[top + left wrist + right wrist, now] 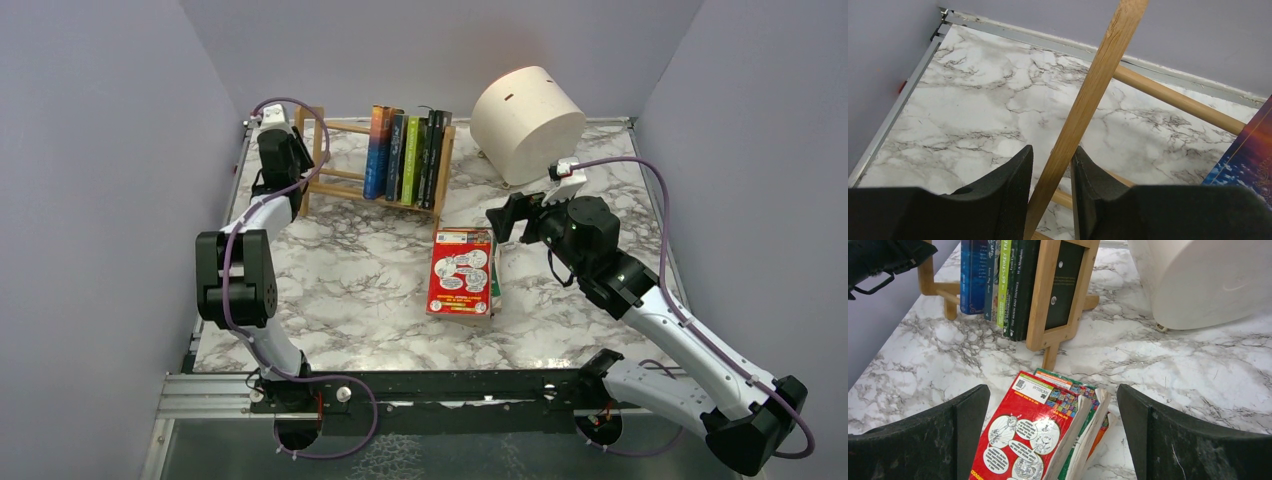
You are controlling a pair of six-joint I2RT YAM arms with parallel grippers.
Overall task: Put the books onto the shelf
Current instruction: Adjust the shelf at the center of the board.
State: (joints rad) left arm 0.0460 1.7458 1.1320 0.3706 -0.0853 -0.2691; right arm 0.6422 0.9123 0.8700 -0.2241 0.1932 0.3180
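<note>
While the left gripper (1052,154) clamps an upright slat (1098,80) at the left end of the shelf (345,128), the right gripper (1053,390) hangs wide open high up to the right of the loose books (1033,440), red cover on top, lying flat on the marble table (1198,375). Shelved books (408,155) stand upright at the shelf's right end, near the cream drum (527,122).

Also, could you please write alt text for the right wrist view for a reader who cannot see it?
Wide-open black jaws frame a red book lying atop a small pile on the marble table. Behind it stands the wooden shelf with a row of upright books, and a cream drum sits at upper right.
</note>
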